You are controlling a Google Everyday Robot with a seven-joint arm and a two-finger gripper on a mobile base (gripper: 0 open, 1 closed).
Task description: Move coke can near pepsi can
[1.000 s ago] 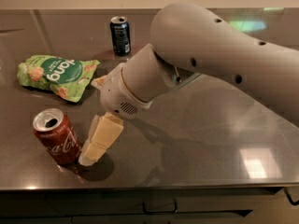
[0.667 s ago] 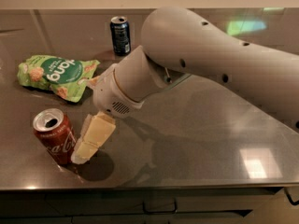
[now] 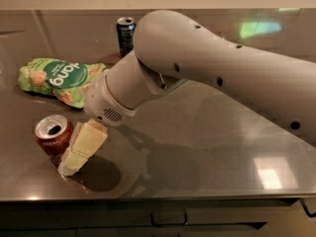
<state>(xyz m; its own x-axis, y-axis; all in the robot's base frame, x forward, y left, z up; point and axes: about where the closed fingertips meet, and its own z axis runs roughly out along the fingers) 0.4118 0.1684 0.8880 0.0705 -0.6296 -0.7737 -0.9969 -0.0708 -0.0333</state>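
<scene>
My gripper (image 3: 83, 148) sits low at the front left of the bench (image 3: 207, 147), just beside the coke can (image 3: 52, 132); whether it has hold, I cannot tell. Grasping looks the step in hand. Next comes a carry past the green snack bag (image 3: 57, 77) to the pepsi can (image 3: 125, 32) at the back.

Cam high, near edge; claw (image 3: 72, 161) low-left

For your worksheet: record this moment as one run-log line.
gripper: low, close beside coke can | coke can: table front-left, far from pepsi can | pepsi can: upright, table back | green snack bag: between them, left
</scene>
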